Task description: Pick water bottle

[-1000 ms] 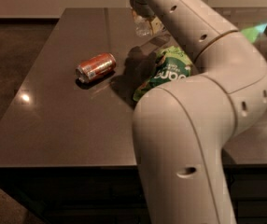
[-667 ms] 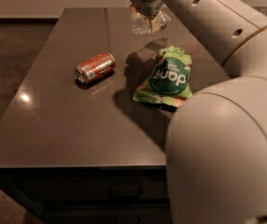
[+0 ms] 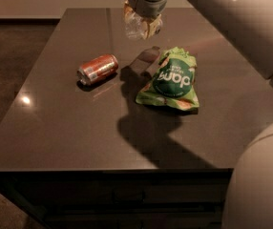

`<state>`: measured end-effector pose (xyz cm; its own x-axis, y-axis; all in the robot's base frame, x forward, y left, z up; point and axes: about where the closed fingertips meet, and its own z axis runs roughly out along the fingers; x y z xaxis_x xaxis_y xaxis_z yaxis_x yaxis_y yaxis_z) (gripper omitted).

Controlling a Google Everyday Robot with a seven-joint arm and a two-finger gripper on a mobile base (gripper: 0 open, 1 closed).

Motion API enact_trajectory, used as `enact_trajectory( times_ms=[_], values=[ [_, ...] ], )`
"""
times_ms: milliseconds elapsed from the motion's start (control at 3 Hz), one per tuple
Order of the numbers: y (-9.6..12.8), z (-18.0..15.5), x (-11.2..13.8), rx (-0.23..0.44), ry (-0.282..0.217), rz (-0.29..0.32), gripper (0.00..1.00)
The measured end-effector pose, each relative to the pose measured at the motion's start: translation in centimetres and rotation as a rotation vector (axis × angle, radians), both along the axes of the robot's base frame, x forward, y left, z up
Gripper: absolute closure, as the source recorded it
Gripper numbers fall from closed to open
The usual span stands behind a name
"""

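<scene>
Clear plastic catches the light up near the far edge of the dark table (image 3: 69, 128): that is the water bottle (image 3: 134, 27), and from where I stand it sits between the fingers of the gripper (image 3: 141, 24), which look closed around it with a tan pad showing on either side. The bottle hangs in the air rather than resting on the surface. A shadow (image 3: 143, 61) lies on the tabletop below it, well apart from the bottle itself, which tells me it is clear of the table. The big pale arm (image 3: 232, 23) reaches in from the right and ends above that spot. Down on the table the orange-red soda can (image 3: 97, 68) lies on its side to the left, and the green snack bag (image 3: 172, 80) lies flat to the right, neither one touched by the gripper. I would say the pick is all but done: the right thing is grasped and raised. What looks left is only to carry it a little higher or hold it steady, and I cannot tell how firm the grip is.
</scene>
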<state>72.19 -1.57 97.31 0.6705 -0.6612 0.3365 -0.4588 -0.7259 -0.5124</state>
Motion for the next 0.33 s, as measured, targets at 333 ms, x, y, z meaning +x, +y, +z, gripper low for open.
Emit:
enact_trajectory(
  times_ms=[333],
  values=[
    [0.00, -0.01, 0.00, 0.000, 0.000, 0.000, 1.00]
  ],
)
